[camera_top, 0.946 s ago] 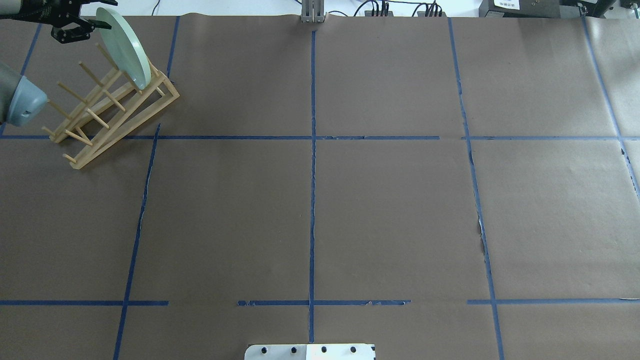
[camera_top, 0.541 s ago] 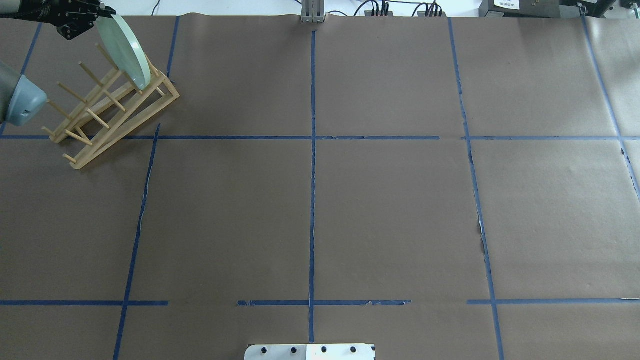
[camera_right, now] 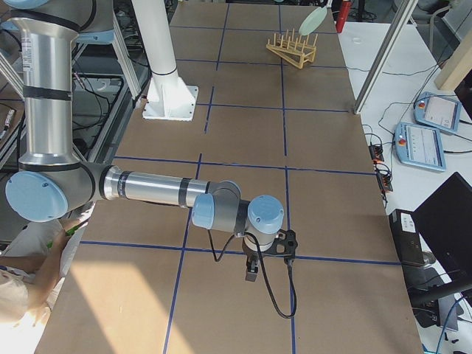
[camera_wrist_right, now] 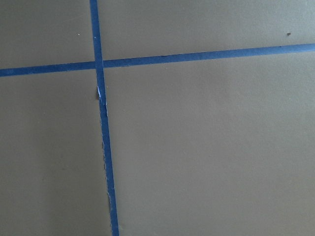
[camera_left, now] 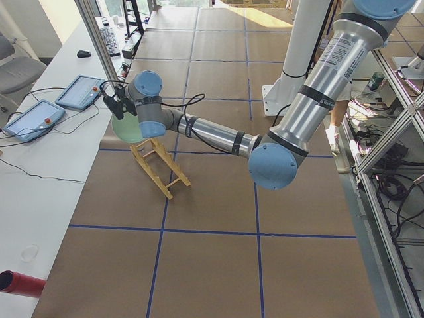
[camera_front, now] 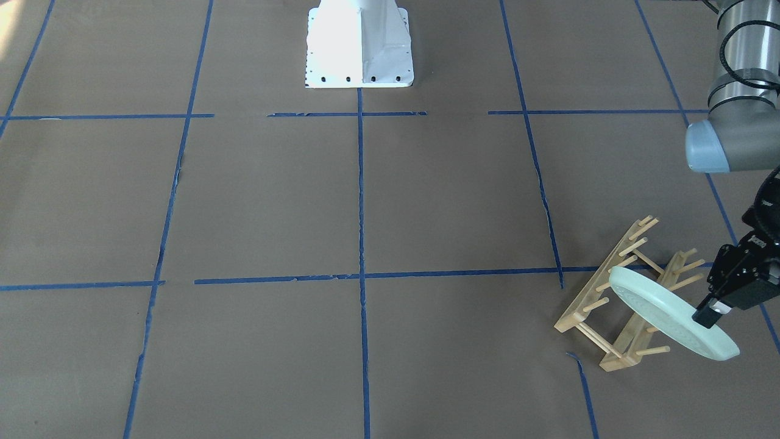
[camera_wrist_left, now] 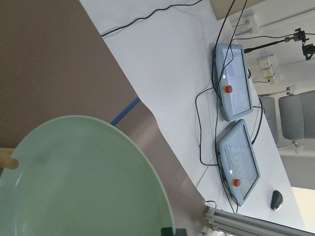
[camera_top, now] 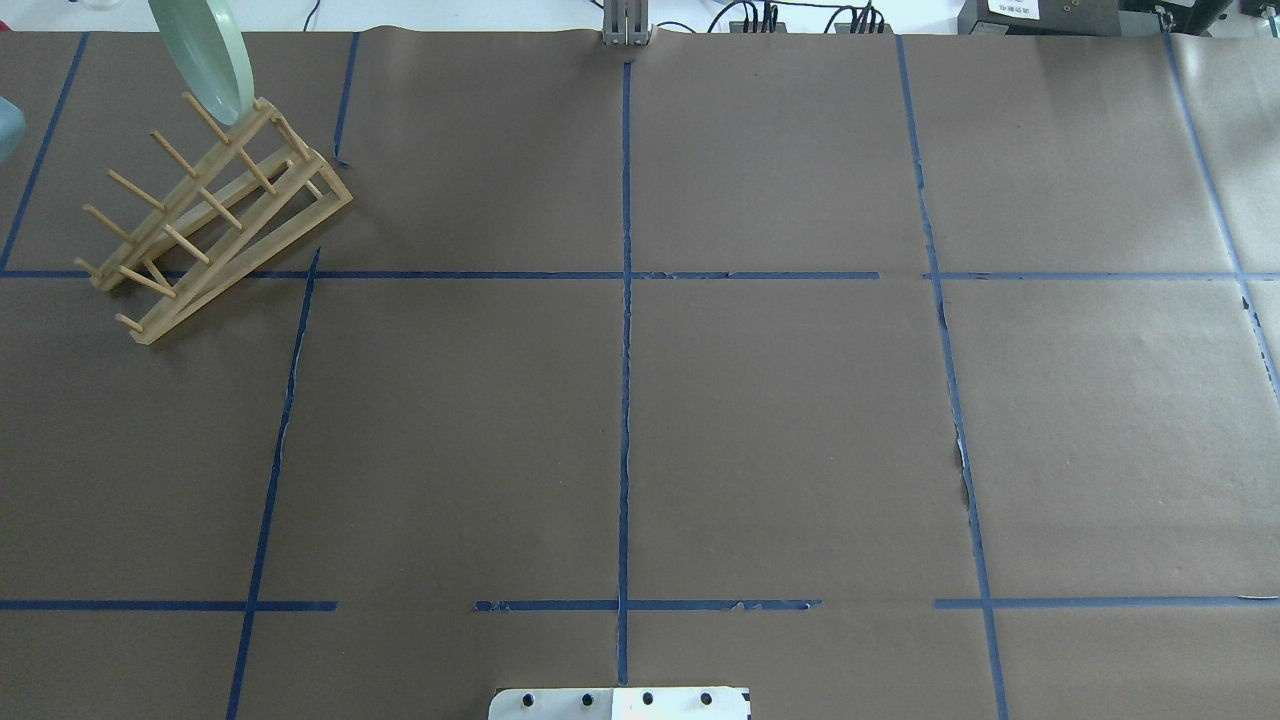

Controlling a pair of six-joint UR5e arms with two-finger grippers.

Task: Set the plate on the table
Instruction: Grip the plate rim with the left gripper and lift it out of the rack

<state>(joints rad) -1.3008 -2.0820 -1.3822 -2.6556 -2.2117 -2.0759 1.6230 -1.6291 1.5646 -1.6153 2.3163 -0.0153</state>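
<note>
Left gripper (camera_front: 707,317) fingers clamped on rim of mint-green plate (camera_front: 658,311). Plate tilted, held above far end of wooden peg rack (camera_top: 300,228), near table (camera_top: 800,420) far left corner; contact with pegs unclear. Right gripper (camera_right: 251,271) low over table's right end; finger state unclear.

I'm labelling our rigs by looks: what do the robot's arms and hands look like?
Left arm and right arm: silver tubes, pale blue-grey joint caps, black bands. Left hand and right hand are black, each with a black wrist cable. White lettering marks the left hand.
</note>
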